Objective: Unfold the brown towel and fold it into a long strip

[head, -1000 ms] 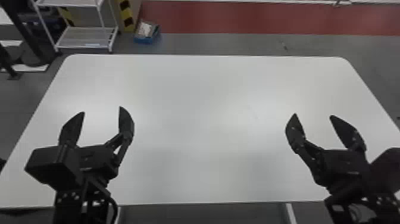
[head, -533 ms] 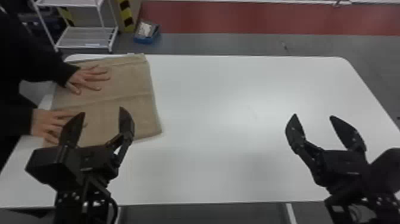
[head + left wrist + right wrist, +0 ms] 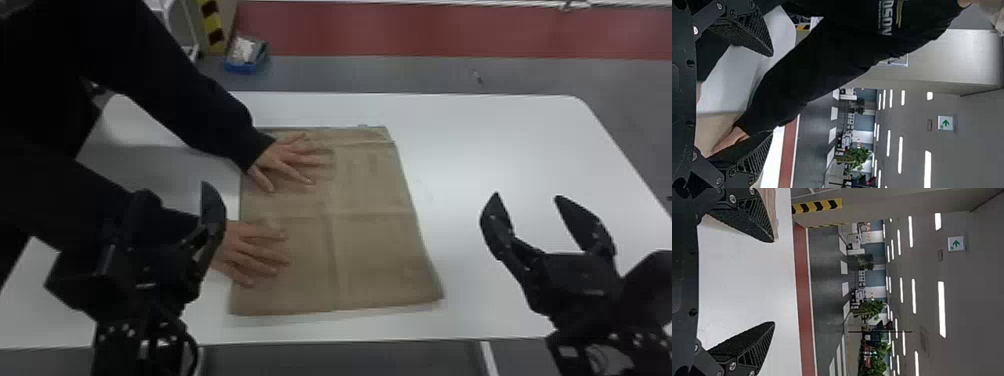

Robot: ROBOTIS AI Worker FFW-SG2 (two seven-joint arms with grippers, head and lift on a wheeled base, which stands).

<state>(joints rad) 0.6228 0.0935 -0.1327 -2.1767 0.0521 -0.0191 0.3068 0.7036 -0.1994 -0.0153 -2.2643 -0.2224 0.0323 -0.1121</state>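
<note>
Across the table (image 3: 510, 140) lies the brown towel (image 3: 372, 245) (flat, creased).

Towel (image 3: 370, 250) on tabletop (image 3: 500, 150), slightly left of centre, nearer front edge than back. Person's far hand (image 3: 290, 160) on towel, back left; near hand (image 3: 252, 250) at its left edge, nearer the front. Left pincer (image 3: 170, 186) left of towel, near hand just to its right. Right pincer (image 3: 526, 196) right of towel, apart from it. Bin (image 3: 246, 59) on floor (image 3: 375, 75) behind tabletop, left of centre.
</note>
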